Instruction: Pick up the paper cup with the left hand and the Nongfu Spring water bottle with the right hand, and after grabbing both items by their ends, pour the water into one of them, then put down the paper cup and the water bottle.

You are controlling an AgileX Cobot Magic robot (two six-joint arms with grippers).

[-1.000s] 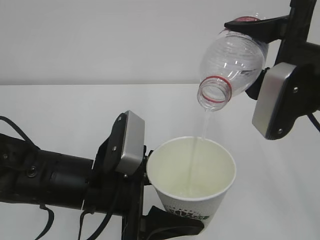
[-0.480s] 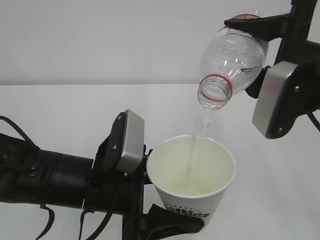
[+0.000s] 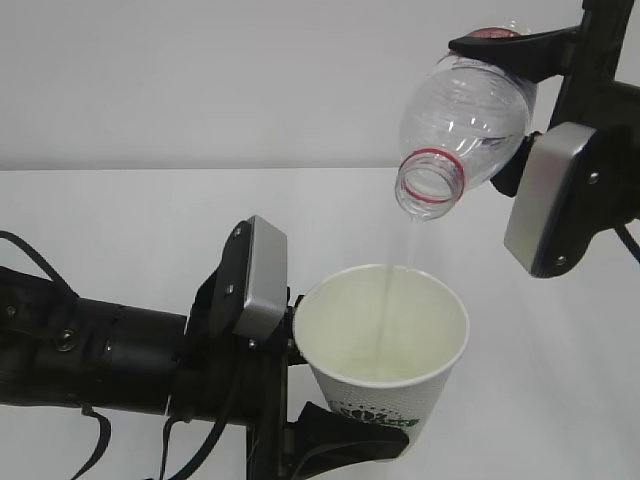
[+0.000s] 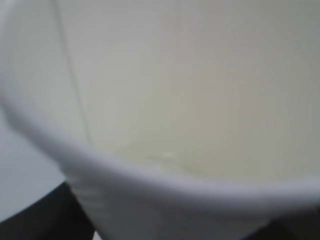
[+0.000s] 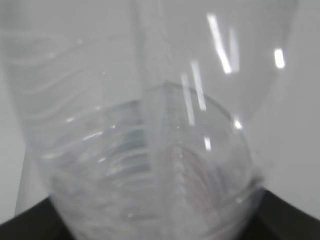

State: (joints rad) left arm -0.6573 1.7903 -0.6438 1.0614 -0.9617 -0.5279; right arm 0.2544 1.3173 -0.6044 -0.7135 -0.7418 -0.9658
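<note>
Left hand lies level, near left, wrist box upright; fingers clamped low on paper cup, held upright above white bench.

Right hand reaches down from upper right, fingers clamped on base end of Nongfu Spring water bottle, mouth tipped down-left over cup.

Thin stream of water falls into cup; shallow pool at bottom.

Label hidden. Wrist views blurred; fingertips cut off.
</note>
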